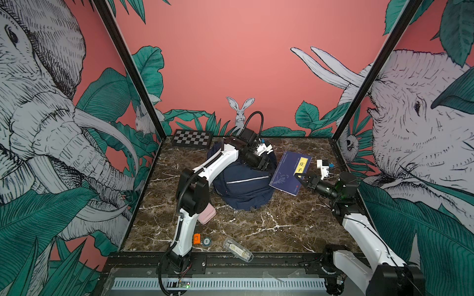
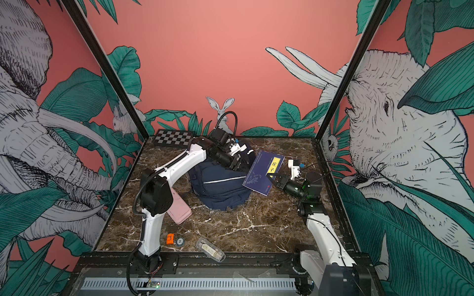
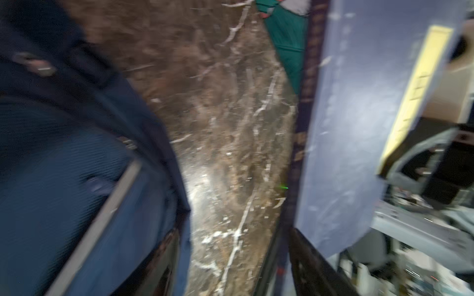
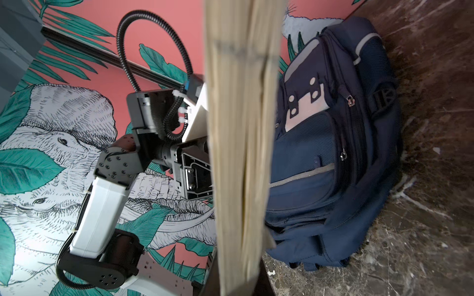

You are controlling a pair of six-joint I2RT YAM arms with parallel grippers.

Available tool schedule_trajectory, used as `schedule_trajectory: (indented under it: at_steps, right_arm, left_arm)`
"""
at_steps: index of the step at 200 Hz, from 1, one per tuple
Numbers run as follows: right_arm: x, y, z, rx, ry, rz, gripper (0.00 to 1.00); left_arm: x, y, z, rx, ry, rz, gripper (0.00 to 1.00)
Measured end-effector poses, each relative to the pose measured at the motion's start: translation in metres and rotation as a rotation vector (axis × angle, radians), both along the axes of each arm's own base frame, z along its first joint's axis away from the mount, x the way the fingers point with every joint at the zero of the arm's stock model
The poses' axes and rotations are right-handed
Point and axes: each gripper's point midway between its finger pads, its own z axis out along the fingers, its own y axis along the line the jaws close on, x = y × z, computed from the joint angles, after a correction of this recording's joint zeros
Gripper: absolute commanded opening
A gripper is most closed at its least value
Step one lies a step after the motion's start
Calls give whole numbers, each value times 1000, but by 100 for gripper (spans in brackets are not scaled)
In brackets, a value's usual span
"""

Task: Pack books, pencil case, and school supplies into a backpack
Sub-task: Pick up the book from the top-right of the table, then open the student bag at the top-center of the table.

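Book [image 1: 288,172], navy cover: yellow vertical label [image 1: 303,165] with black characters 庄子, readable in both top views. Finer print beside the label: too small to read.

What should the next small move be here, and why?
Probably lower the open left gripper onto the top edge of the backpack and pinch the fabric. The right gripper is shut on the edge of the book beside it, and the left hangs empty above the top; whether the mouth is unzipped isn't visible.
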Motion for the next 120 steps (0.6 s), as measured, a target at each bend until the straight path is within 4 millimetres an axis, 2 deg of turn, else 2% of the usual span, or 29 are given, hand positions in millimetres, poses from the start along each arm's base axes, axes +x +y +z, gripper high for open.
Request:
schedule_trajectory:
  at_steps: [31, 54, 77, 120]
  right_arm:
    - [-8, -5, 0, -21, 16, -42, 0]
    - [-12, -9, -4, -38, 41, -73, 0]
    - [-16, -12, -13, -57, 76, -97, 0]
    - [-25, -13, -35, -79, 145, -103, 0]
  left_arm:
    - [-5, 54, -12, 215, -131, 81, 61]
    - [-16, 77, -23, 340, -215, 74, 58]
    - [-32, 79, -43, 460, -278, 9, 53]
    - [-59, 64, -83, 590, -319, -121, 42]
